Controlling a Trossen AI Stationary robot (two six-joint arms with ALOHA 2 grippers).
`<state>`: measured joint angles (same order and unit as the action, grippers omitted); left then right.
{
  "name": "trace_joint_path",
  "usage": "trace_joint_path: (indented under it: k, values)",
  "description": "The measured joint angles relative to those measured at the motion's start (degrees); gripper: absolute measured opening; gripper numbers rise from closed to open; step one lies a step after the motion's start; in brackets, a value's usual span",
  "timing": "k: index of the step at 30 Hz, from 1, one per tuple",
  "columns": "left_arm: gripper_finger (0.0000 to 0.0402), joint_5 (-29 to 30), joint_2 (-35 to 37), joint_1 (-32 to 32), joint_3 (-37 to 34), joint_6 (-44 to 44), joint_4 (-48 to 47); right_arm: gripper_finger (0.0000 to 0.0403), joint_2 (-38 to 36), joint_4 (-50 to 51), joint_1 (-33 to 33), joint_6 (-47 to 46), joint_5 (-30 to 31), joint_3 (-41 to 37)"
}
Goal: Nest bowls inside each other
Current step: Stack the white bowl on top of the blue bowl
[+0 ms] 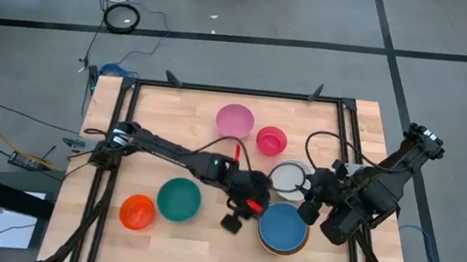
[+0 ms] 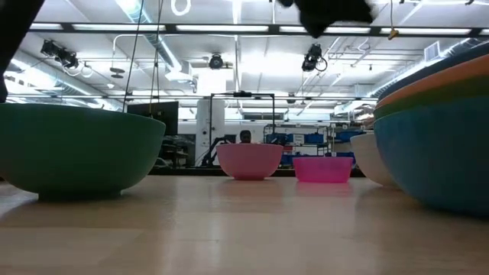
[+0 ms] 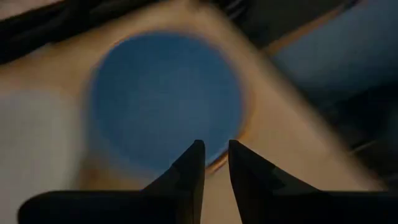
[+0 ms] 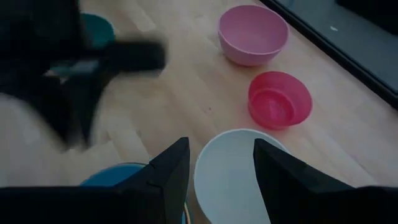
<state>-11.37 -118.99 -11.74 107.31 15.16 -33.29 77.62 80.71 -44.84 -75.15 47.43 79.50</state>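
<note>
Blue shows on top of a nested stack (image 1: 283,228) near the front right of the bench (image 1: 194,241), with orange and other rims under it. The left gripper (image 1: 236,216) hangs just beside the stack, fingers slightly parted and holding nothing. The right gripper (image 4: 214,165) is released above the white bowl (image 4: 233,168). The pink bowl (image 1: 235,120), magenta bowl (image 1: 271,140), teal bowl (image 1: 178,198) and small orange bowl (image 1: 137,212) lie apart, not yet nested, so roughly half remains.
</note>
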Motion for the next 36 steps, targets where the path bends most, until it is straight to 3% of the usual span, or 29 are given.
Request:
trace_joint_path:
  k: [4,8,13,17,23,28,36]
  values:
    - [0.0081,11.37,0.05,2.53,4.38,4.75,-10.85,0.0166,0.00,3.91,-0.32,-6.11,0.35,0.00]
    - [0.0081,11.99,0.05,5.38,7.28,5.75,-17.70,0.0166,-0.09,9.51,1.20,-15.05,-2.92,-1.18]
    - [0.0081,11.97,0.01,7.74,10.46,4.94,-27.36,0.0166,0.38,8.07,6.82,-15.29,-9.01,-6.33]
    - [0.0081,12.00,0.81,8.58,11.64,4.15,-31.66,0.0166,0.71,4.29,11.96,-12.35,-10.19,-9.53]
    - [0.0081,12.04,5.15,9.07,11.82,1.17,-36.45,0.0169,0.79,-8.67,20.10,-0.75,-14.80,-10.43]
    - [0.0081,12.21,9.52,9.08,11.75,-2.88,-41.03,0.0169,1.86,-19.95,26.83,8.76,-21.38,-10.40]
    - [0.0081,12.24,18.21,7.61,11.75,-8.32,-43.31,0.0172,8.30,-20.78,33.30,12.57,-29.66,-10.43]
